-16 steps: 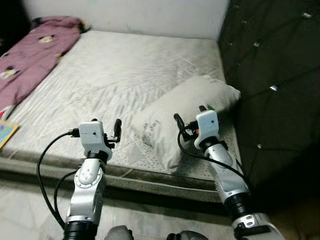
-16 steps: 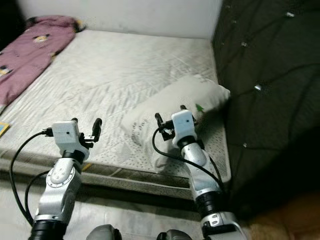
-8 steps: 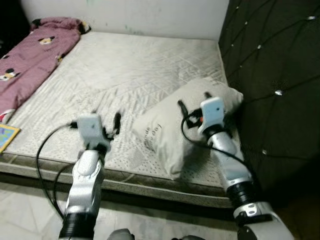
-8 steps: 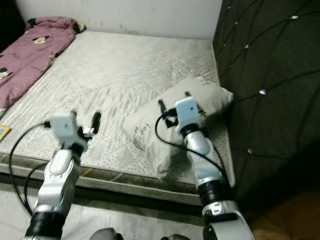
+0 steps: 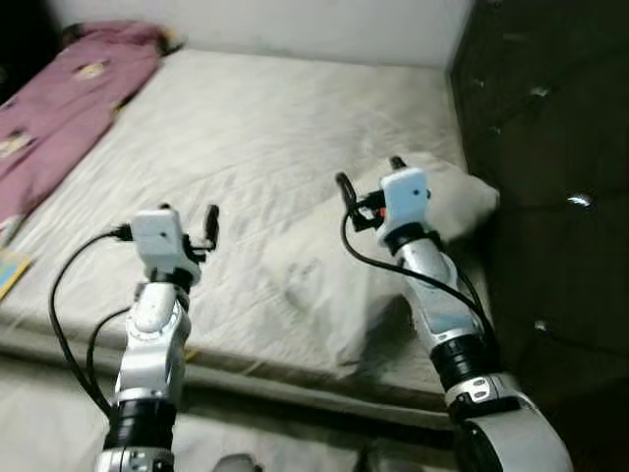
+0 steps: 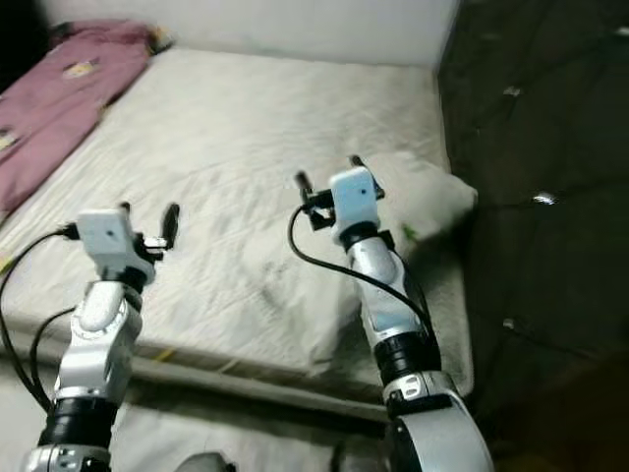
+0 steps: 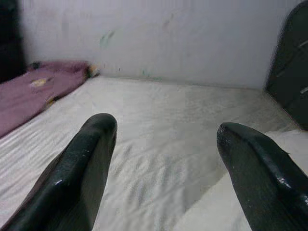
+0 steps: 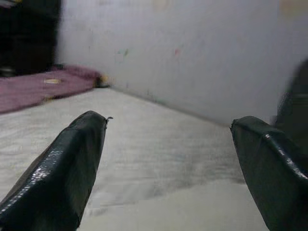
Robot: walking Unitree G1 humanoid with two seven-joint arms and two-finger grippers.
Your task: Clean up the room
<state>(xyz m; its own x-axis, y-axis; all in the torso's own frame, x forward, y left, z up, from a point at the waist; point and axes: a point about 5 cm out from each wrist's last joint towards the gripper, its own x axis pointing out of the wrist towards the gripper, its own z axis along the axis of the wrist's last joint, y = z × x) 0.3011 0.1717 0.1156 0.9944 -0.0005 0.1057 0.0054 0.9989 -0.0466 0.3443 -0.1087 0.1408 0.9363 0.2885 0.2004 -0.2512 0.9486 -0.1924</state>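
pillow (image 5: pixel 324 285) soft, light, squishy; pinch a corner | left gripper (image 5: pixel 187 213) spread wide over bed (image 5: pixel 246 118); right gripper (image 5: pixel 366 177) wide, above pillow

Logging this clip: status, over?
Both grippers, left and right, open and empty above mattress. Pillow untouched under right arm. Pink blanket far left.
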